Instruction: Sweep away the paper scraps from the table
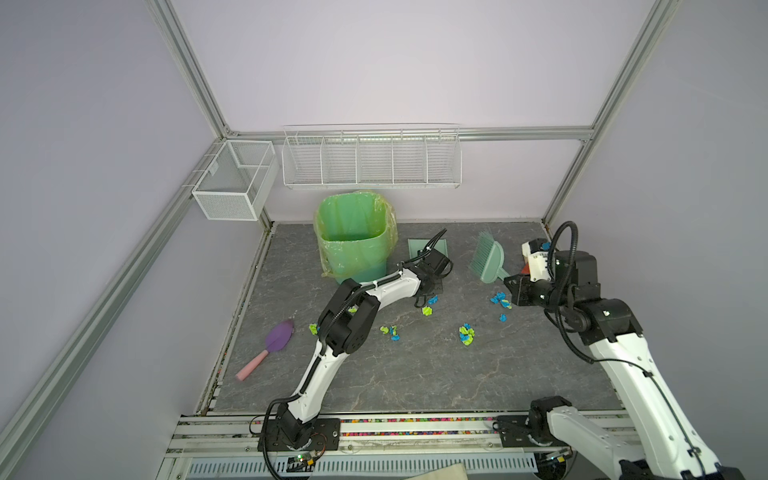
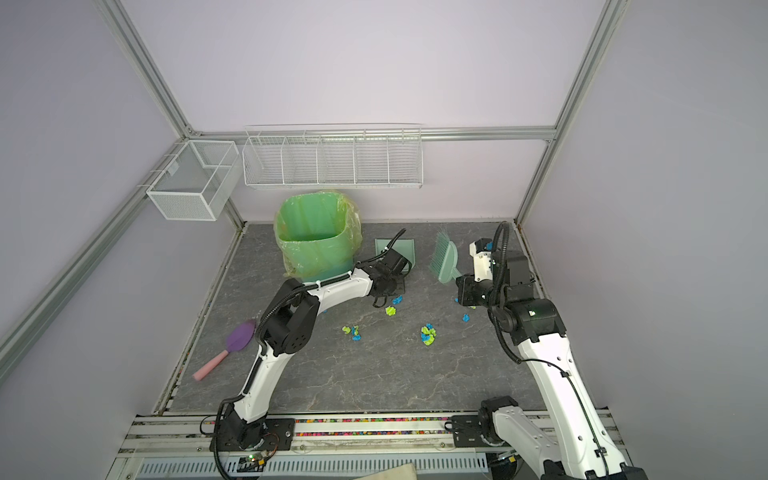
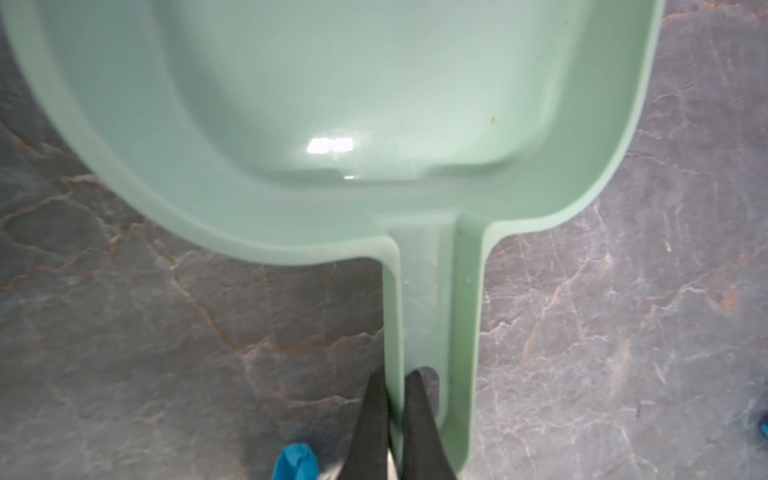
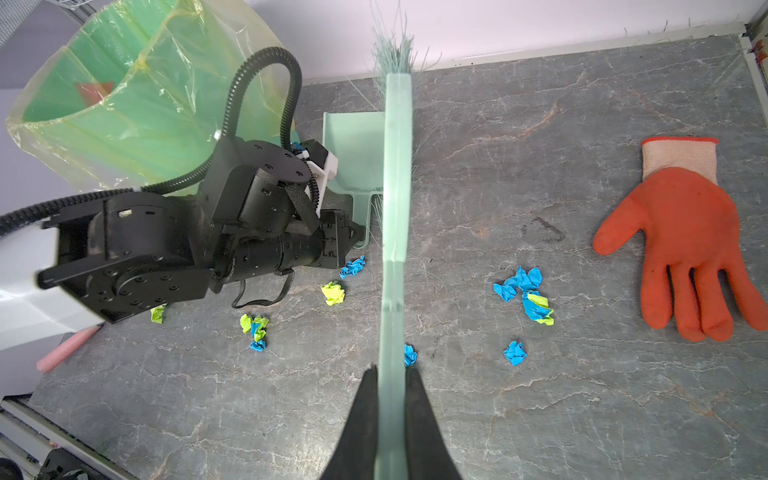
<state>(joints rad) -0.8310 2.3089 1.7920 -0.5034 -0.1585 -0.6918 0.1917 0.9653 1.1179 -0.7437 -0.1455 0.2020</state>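
Observation:
Blue and lime-green paper scraps (image 1: 466, 334) lie scattered over the middle of the dark veined table (image 1: 415, 374), with more (image 4: 523, 291) in the right wrist view. My left gripper (image 3: 392, 399) is shut on one side wall of the pale green dustpan's (image 3: 374, 104) handle. The pan (image 1: 417, 249) lies flat on the table beside the bin. My right gripper (image 4: 392, 382) is shut on the handle of the pale green brush (image 4: 397, 208). The brush (image 1: 488, 257) is held off the table at the back right, bristles pointing toward the rear wall.
A green bin (image 1: 353, 237) lined with a yellowish bag stands at the back, left of the dustpan. A purple spatula with a pink handle (image 1: 274, 343) lies at the left edge. An orange glove (image 4: 690, 241) lies at the far right. Two wire baskets (image 1: 372, 156) hang on the walls.

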